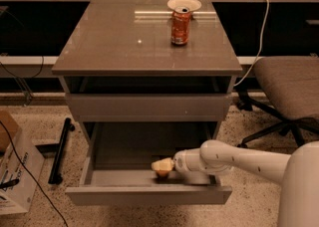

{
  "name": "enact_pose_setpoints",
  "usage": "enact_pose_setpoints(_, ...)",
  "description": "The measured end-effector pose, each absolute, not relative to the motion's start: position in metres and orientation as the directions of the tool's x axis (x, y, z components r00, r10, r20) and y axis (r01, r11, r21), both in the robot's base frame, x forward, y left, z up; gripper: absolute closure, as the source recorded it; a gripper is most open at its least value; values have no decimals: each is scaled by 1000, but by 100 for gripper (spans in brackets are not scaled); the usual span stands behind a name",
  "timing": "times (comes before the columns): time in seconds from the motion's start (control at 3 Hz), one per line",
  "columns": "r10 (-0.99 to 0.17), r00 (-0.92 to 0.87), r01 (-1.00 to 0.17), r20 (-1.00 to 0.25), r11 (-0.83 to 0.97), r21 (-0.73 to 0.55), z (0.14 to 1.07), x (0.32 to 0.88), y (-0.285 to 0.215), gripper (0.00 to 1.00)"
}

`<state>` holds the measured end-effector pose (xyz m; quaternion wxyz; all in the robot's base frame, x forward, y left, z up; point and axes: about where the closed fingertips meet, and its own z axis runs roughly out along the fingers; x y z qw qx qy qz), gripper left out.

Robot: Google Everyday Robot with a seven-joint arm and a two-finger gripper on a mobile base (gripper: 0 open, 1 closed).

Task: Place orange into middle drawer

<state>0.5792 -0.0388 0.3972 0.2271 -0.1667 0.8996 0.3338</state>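
The middle drawer (144, 195) is pulled open at the bottom of the grey cabinet, and its grey inside shows. My gripper (160, 166) reaches in from the right on a white arm and sits low over the drawer floor near the front wall. It is open at the orange (162, 173). Only a small orange-brown patch of the fruit shows under the cream fingertips.
A closed grey drawer front (147, 106) sits above the open one. A red-orange soda can (180, 27) and a white plate (184, 4) stand on the cabinet top. An office chair (289, 86) is at the right. A cardboard box (12, 171) and a black bar (60, 149) lie on the floor at the left.
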Motion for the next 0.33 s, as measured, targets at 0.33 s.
enact_pose_setpoints(0.33, -149, -841, -452, -520, 721, 525, 397, 579, -38, 0)
